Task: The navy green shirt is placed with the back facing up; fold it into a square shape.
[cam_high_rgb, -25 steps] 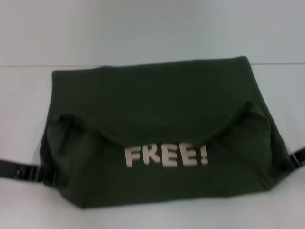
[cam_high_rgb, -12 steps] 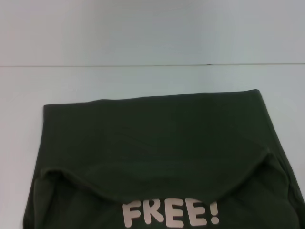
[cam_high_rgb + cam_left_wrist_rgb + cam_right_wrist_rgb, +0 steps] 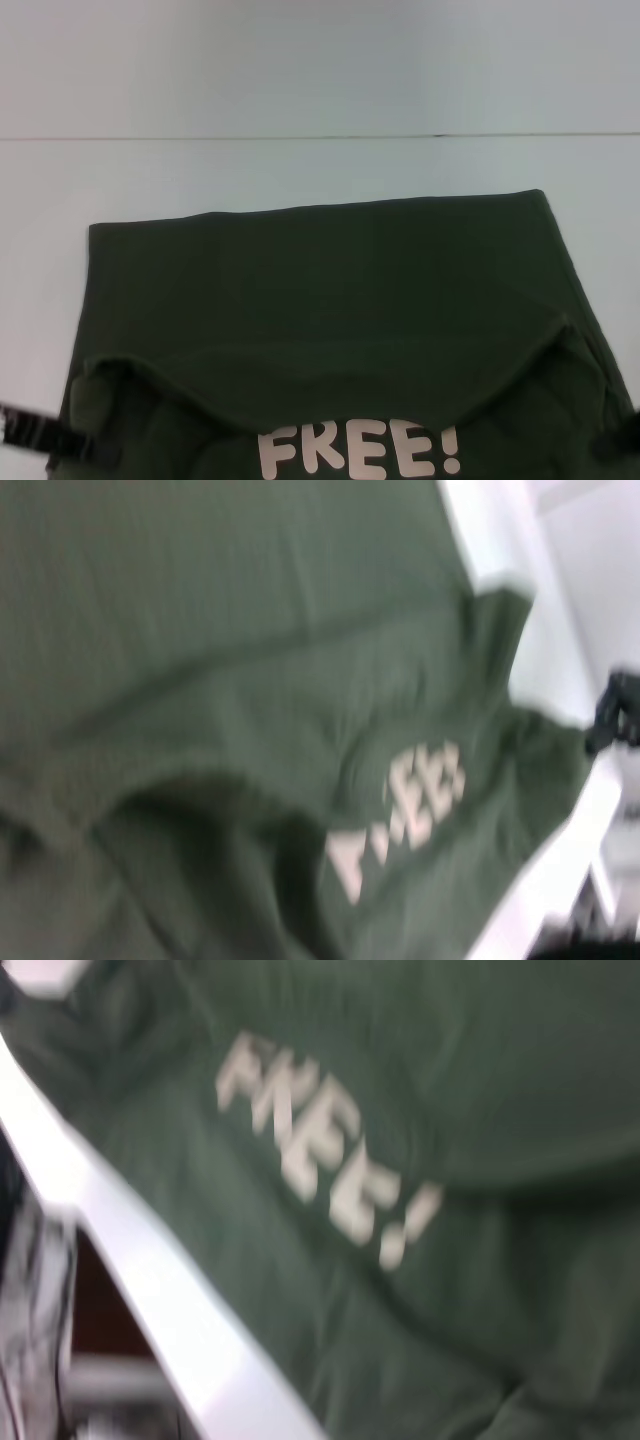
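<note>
Overhead, the navy green shirt (image 3: 330, 330) fills the table's (image 3: 300, 170) near half, lettering at 6 o'clock; left gripper (image 3: 60, 440) at 8, right gripper (image 3: 618, 445) at 4, finger states unreadable. Both wrist views show blurred shirt cloth and lettering.

1. 1 navy green shirt (image 3: 330, 300), folded over, on the table.
2. 1 cream "FREE!" lettering (image 3: 360, 452) on it: 4 letters plus 1 exclamation mark.
3. 2 grippers: left gripper (image 3: 60, 440) and right gripper (image 3: 622, 442), 1 at each near shirt corner.
4. 1 white table (image 3: 300, 170).
</note>
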